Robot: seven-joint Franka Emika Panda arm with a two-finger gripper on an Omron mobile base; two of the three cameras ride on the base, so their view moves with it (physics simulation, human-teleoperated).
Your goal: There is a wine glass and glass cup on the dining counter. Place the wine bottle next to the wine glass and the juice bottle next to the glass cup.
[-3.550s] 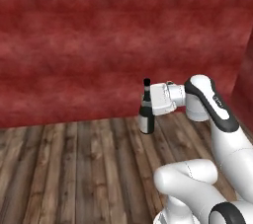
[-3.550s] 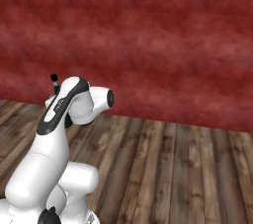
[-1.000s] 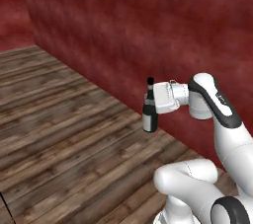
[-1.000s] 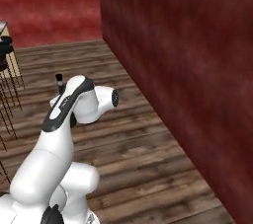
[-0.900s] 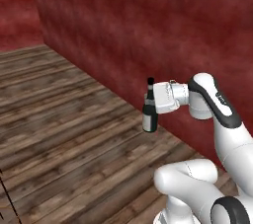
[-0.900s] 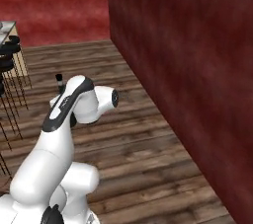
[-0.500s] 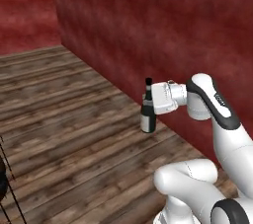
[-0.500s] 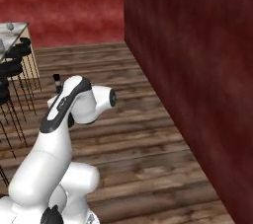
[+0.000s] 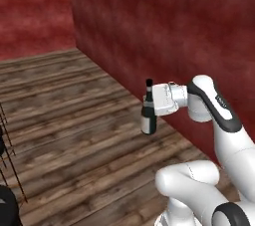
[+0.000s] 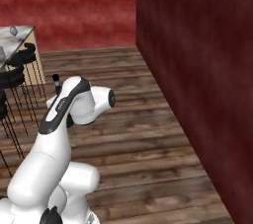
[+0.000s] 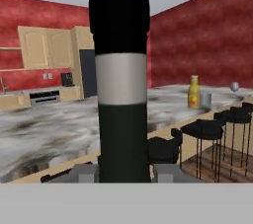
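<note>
The counter [image 11: 59, 124] is seen ahead, with the juice bottle [image 11: 194, 92] just beside the cup [image 11: 206, 99] and the wine glass [image 11: 234, 87] further along. The wine bottle [image 9: 148, 113] is held upright above the floor [image 9: 74, 135], clenched in the gripper [image 9: 155, 104].

Dark red walls [image 9: 164, 31] meet a brown plank floor [image 9: 74, 120]. Black round stools [image 11: 210, 129] line up on thin legs. Tan cabinets [image 11: 37, 46] hang beside a dark fridge [image 11: 89, 72].
</note>
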